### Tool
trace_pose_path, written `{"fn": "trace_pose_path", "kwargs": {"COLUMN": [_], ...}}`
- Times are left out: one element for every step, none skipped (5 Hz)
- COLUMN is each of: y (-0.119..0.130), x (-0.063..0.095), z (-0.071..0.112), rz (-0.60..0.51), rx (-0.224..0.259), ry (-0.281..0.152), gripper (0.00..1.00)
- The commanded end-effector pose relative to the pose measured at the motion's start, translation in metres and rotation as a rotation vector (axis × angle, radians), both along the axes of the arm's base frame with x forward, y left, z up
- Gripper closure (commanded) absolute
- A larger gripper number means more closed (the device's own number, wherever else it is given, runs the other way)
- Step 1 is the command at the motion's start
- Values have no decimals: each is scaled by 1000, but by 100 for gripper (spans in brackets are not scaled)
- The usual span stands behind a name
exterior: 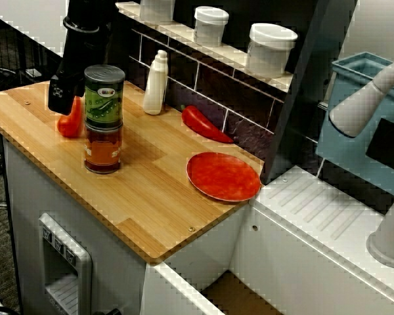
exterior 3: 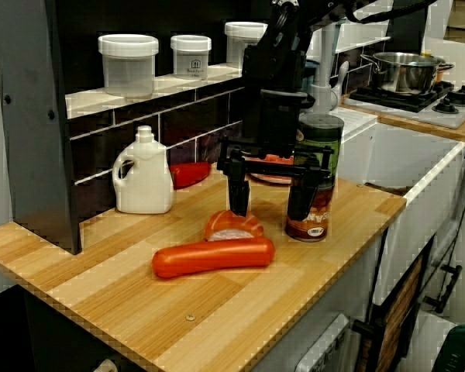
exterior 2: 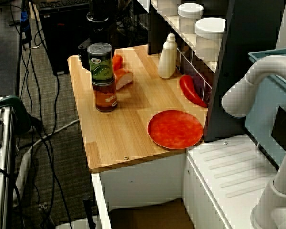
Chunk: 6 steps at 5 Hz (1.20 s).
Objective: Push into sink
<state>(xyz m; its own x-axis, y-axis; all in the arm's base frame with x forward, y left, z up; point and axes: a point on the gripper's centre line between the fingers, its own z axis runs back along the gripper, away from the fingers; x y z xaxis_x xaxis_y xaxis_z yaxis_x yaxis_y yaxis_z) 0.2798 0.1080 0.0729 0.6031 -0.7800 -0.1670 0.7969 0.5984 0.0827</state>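
Wooden desk (exterior: 151,210) is carrying two stacked cans (exterior 3: 316,178), labels unreadable to us; our hand (exterior 3: 270,203) is hanging released over the salmon sushi piece (exterior 3: 232,225).

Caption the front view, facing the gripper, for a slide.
Open gripper poised above a salmon sushi piece, hot dog in front, stacked cans beside.

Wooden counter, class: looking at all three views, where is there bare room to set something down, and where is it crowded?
Bare wood runs along the counter front edge, from the stacked cans to the red plate. Crowded: the far end, where the gripper hangs over the sausage and bun.
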Motion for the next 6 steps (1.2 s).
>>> {"fn": "trace_pose_path", "kwargs": {"y": [-6, -3, -2, -1, 1, 4], "x": [-5, -13, -16, -14, -10, -10], "z": [20, 27, 27, 25, 21, 16], "rz": [-31, -37, -36, -32, -24, -20], "rx": [13, -10, -11, -8, -2, 6], "ry": [-27, -19, -21, -19, -16, -10], "gripper": [0, 0, 0, 0, 0, 0]}}
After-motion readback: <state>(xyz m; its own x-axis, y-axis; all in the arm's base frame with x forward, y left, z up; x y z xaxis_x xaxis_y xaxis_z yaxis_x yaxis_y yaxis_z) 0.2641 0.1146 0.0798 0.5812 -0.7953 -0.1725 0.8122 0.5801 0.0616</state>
